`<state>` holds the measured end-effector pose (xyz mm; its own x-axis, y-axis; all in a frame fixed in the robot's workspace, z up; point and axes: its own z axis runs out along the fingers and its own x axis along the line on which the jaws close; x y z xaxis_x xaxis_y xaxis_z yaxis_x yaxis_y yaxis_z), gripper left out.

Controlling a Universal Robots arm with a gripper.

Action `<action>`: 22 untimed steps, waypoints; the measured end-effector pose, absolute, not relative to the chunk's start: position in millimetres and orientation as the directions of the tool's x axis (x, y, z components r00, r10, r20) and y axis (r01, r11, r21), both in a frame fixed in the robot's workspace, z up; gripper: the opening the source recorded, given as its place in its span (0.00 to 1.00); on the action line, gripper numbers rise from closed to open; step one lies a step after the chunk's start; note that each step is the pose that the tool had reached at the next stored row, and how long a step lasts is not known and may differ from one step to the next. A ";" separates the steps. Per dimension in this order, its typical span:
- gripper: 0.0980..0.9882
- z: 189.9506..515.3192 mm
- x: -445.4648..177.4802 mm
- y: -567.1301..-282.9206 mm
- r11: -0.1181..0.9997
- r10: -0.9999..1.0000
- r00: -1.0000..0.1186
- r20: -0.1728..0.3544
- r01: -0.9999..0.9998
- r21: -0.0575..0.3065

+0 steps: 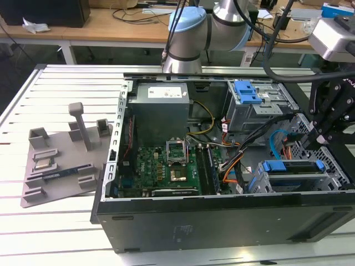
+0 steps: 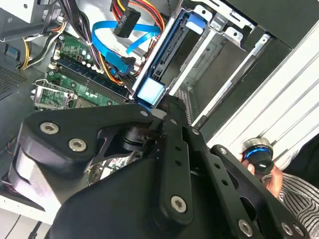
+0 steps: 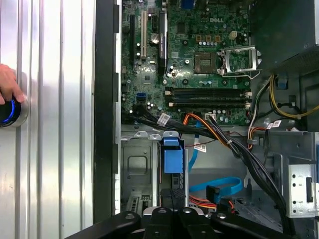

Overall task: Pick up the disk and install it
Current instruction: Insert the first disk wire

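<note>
- On the exterior view's left, a grey tray (image 1: 61,166) lies flat on the slatted white table (image 1: 66,88), holding small grey chip-like parts and an upright post; it sits just beside the open computer case (image 1: 222,221).
- Mid-frame, the case holds a green motherboard (image 1: 166,166) with a grey power supply (image 1: 161,105) behind it — cables run across to the drive bays.
- Toward the exterior view's right, the disk (image 1: 291,169), edged by its blue carrier, sits in the grey drive cage (image 1: 333,172), long axis running along the case front.
- The gripper (image 1: 316,138) hangs directly over the disk's far end; in the first wrist view its fingers (image 3: 172,196) are shut, the blue carrier (image 3: 172,159) beyond them, not between them.
- A person's hand (image 3: 7,84) rests on a lit knob (image 3: 10,112) on the table.
</note>
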<state>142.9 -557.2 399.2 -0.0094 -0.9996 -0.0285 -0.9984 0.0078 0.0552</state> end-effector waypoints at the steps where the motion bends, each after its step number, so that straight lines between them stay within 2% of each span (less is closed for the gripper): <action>1: 0.01 399.0 143.6 -557.0 0.008 -1.000 -0.009 -0.029 -0.998 0.055; 4: 0.01 397.0 159.0 -533.1 0.008 -1.000 -0.009 -0.026 -0.998 0.055; 11: 0.01 378.2 167.8 -496.4 0.009 -1.000 -0.009 -0.014 -0.998 0.055; 20: 0.01 365.3 173.7 -494.3 0.009 -1.000 -0.009 -0.006 -0.998 0.055; 21: 0.02 365.2 173.7 -494.3 0.009 -1.000 -0.009 -0.006 -0.998 0.055; 22: 0.08 365.0 173.7 -494.3 0.009 -1.000 -0.009 -0.006 -0.998 0.055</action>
<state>173.7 -494.3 365.0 -0.0093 -0.9999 -0.0062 -0.9984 0.0090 0.0551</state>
